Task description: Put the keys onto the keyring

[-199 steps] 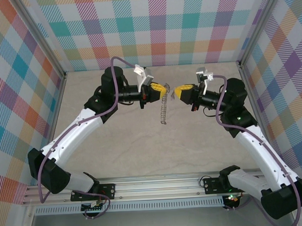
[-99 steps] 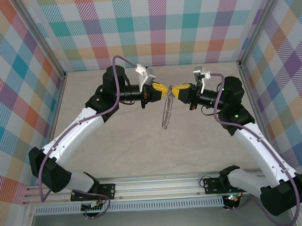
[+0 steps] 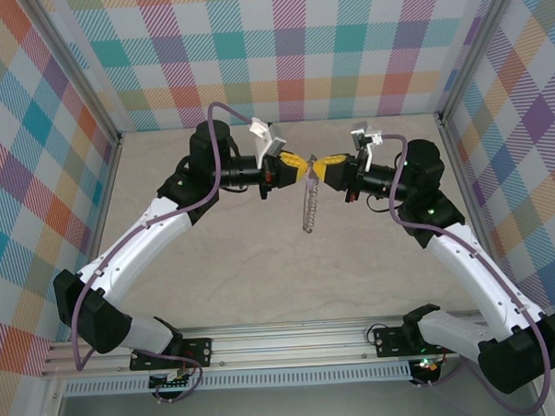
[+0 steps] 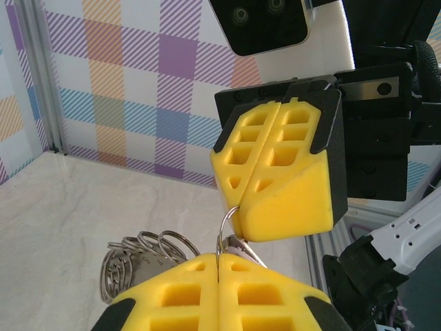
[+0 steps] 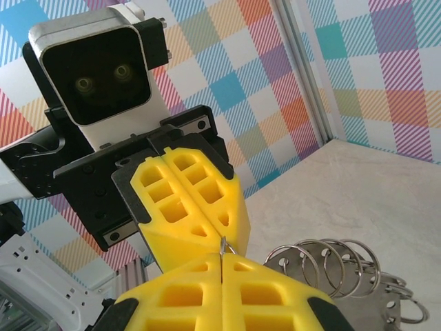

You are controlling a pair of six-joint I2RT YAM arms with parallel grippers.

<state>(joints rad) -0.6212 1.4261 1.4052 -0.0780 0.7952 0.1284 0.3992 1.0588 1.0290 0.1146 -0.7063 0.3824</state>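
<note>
Above the table's middle, my left gripper [image 3: 303, 162] and right gripper [image 3: 320, 164] meet tip to tip, both shut. The keyring [image 3: 310, 205], a flat metal strip with a row of wire rings, hangs edge-on below the left gripper. In the left wrist view the left gripper [image 4: 219, 261] pinches one thin loop of the keyring [image 4: 141, 249]; that loop arcs up to the seam of the right fingers [image 4: 289, 193]. A thin silver blade, seemingly the key [image 4: 249, 250], juts out under those fingers. The right gripper [image 5: 222, 256] clamps thin metal edge-on against the left fingers [image 5: 186, 200]. Loops of the keyring [image 5: 331, 265] show beside it.
Pale marble tabletop [image 3: 252, 264] lies under both arms, with plaid walls on three sides and metal corner posts [image 3: 444, 118]. An aluminium rail [image 3: 292, 341] carries the arm bases at the near edge. Flat grey metal [image 4: 131, 270] sits among the keyring's loops.
The right gripper has moved left until its tip meets the left gripper's. The left gripper and the hanging keyring have shifted slightly right. Both stayed shut.
</note>
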